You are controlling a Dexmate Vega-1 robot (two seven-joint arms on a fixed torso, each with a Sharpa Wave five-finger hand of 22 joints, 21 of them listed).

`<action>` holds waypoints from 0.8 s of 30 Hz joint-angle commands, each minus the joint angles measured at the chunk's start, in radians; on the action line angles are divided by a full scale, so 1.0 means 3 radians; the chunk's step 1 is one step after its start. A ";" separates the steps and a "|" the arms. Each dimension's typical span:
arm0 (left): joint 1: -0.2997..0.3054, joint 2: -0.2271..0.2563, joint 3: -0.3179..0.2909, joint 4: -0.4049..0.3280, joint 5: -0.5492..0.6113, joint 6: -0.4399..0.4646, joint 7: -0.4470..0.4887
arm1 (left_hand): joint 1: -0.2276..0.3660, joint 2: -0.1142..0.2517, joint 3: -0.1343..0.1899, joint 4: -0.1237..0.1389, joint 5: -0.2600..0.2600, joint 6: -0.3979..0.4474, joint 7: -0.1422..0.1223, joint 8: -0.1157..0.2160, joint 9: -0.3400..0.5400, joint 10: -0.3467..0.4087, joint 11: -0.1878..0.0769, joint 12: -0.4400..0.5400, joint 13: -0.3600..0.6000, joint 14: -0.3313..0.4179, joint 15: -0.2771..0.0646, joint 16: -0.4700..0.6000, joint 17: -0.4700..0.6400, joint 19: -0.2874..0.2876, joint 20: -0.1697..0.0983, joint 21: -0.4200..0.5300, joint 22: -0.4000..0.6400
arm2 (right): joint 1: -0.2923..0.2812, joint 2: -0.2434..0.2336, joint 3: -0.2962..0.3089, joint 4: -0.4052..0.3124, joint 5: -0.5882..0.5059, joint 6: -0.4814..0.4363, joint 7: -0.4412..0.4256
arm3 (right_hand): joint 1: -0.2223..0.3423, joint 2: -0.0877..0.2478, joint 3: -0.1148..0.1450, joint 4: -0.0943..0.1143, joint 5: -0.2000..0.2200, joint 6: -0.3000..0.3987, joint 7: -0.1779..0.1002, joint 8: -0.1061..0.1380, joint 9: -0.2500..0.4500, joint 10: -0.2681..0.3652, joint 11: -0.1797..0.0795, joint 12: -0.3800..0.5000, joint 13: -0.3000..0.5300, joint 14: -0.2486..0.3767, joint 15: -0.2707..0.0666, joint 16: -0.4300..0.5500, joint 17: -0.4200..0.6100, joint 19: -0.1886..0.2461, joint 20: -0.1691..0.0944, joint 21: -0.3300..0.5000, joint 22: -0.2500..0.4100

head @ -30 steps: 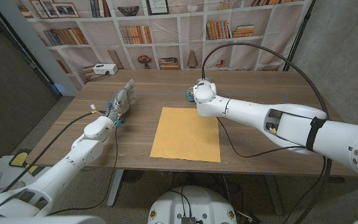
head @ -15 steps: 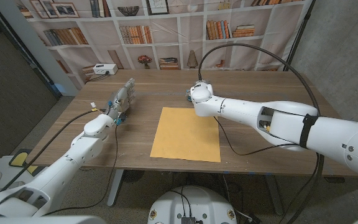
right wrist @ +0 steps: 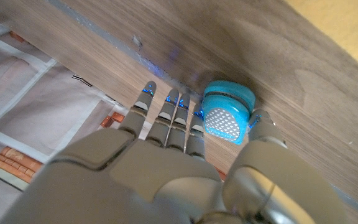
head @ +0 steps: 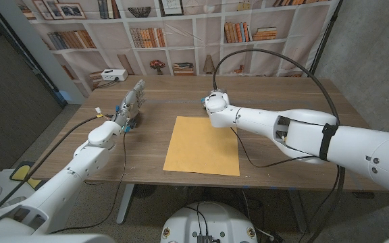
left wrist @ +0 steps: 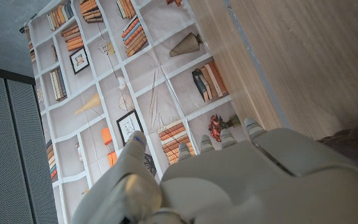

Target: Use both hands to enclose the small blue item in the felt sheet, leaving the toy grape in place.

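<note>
From the head cam I've got the felt (head: pixel 202 146) lying flat on the table (head: pixel 289 101), orange-tan, roughly mid-table and nearer my side.

My right hand (head: pixel 213 102) is past the felt's far right corner, reaching toward the far side of the table. On the right wrist cam the right hand (right wrist: pixel 185 162) has its fingers (right wrist: pixel 166 118) stretched out, with the thumb apart from them. The blue item (right wrist: pixel 227 116) sits on the wood in the gap between fingers and thumb, up near the fingertips, lit with a blue glow. I honestly can't tell if anything is touching it. Nothing's pinching it as far as I can see, so I'd call the hand open around it, not holding. In the head view the blue item is mostly hidden behind the hand.

My left hand (head: pixel 131 107) is well off to the left of the felt, held up with fingers extended and holding nothing. Left wrist cam shows the back of it (left wrist: pixel 229 180), with the table edge and the bookshelf backdrop (left wrist: pixel 117 93) beyond.
</note>
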 commanded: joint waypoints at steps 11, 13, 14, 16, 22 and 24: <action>-0.0079 -0.0006 0.0062 0.0041 0.0056 -0.0026 -0.0111 | -0.0003 0.0036 0.0034 0.0007 0.0018 0.0017 0.0000 0.0005 0.0008 -0.0072 0.0008 0.0006 0.0014 -0.0111 0.0020 0.0013 0.0015 -0.0264 0.0035 0.0003 0.0012 | -0.0433 -0.0223 0.0326 -0.0416 -0.0137 -0.0064 -0.1163 | 0.1079 0.0505 0.0234 0.0102 -0.0074 0.1770 -0.0068 0.0477 0.0101 0.1304 -0.0125 0.1335 0.0774 0.1108 -0.0435 0.1194 0.1273 0.0492 -0.0260 0.0158 0.0071; -0.0087 -0.0007 0.0069 0.0048 0.0054 -0.0019 -0.0123 | -0.0003 0.0035 0.0036 0.0007 0.0017 0.0013 -0.0004 0.0004 0.0008 -0.0073 0.0008 0.0006 0.0014 -0.0109 0.0019 0.0014 0.0015 -0.0288 0.0035 -0.0006 0.0012 | -0.0521 -0.0295 0.0435 -0.0567 -0.0121 -0.0060 -0.1321 | 0.1089 0.0509 0.0272 0.0137 -0.0093 0.1848 -0.0040 0.0515 0.0102 0.1371 -0.0137 0.1363 0.0763 0.1162 -0.0433 0.1191 0.1285 0.0500 -0.0265 0.0165 0.0072; -0.0091 -0.0008 0.0072 0.0051 0.0056 -0.0016 -0.0126 | -0.0003 0.0035 0.0037 0.0007 0.0017 0.0010 -0.0004 0.0002 0.0008 -0.0078 0.0007 0.0004 0.0014 -0.0112 0.0020 0.0012 0.0015 -0.0275 0.0031 -0.0001 0.0012 | -0.0566 -0.0317 0.0481 -0.0628 -0.0128 -0.0078 -0.1415 | 0.1084 0.0510 0.0298 0.0172 -0.0111 0.1912 -0.0010 0.0543 0.0102 0.1441 -0.0116 0.1396 0.0761 0.1190 -0.0424 0.1182 0.1292 0.0491 -0.0269 0.0166 0.0072; -0.0104 -0.0005 0.0084 0.0059 0.0068 -0.0010 -0.0135 | -0.0002 0.0034 0.0040 0.0007 0.0017 0.0004 -0.0004 0.0000 0.0008 -0.0080 0.0006 0.0003 0.0014 -0.0110 0.0019 0.0013 0.0015 -0.0288 0.0038 -0.0006 0.0012 | -0.0651 -0.0368 0.0565 -0.0770 -0.0148 -0.0123 -0.1584 | 0.1106 0.0501 0.0334 0.0175 -0.0124 0.1995 0.0013 0.0582 0.0110 0.1503 -0.0121 0.1410 0.0733 0.1231 -0.0429 0.1181 0.1300 0.0492 -0.0265 0.0169 0.0072; -0.0154 0.0001 0.0122 0.0091 0.0119 -0.0031 -0.0176 | -0.0001 0.0035 0.0046 0.0007 0.0016 -0.0023 -0.0009 -0.0009 0.0009 -0.0077 -0.0001 0.0004 0.0015 -0.0104 0.0024 0.0016 0.0014 -0.0280 0.0034 -0.0003 0.0013 | -0.0816 -0.0514 0.0706 -0.1221 -0.0191 -0.0354 -0.1735 | 0.1223 0.0476 0.0461 0.0124 -0.0155 0.2124 0.0090 0.0664 0.0163 0.1681 -0.0082 0.1495 0.0722 0.1325 -0.0425 0.1167 0.1321 0.0492 -0.0267 0.0178 0.0070; -0.0171 0.0003 0.0138 0.0097 0.0143 -0.0039 -0.0185 | 0.0000 0.0034 0.0048 0.0006 0.0016 -0.0027 -0.0007 -0.0009 0.0009 -0.0079 -0.0002 0.0003 0.0015 -0.0107 0.0026 0.0015 0.0014 -0.0264 0.0030 0.0004 0.0013 | -0.0860 -0.0565 0.0734 -0.1379 -0.0193 -0.0454 -0.1716 | 0.1258 0.0465 0.0494 0.0102 -0.0166 0.2139 0.0115 0.0679 0.0181 0.1729 -0.0060 0.1520 0.0721 0.1336 -0.0419 0.1158 0.1327 0.0492 -0.0264 0.0181 0.0069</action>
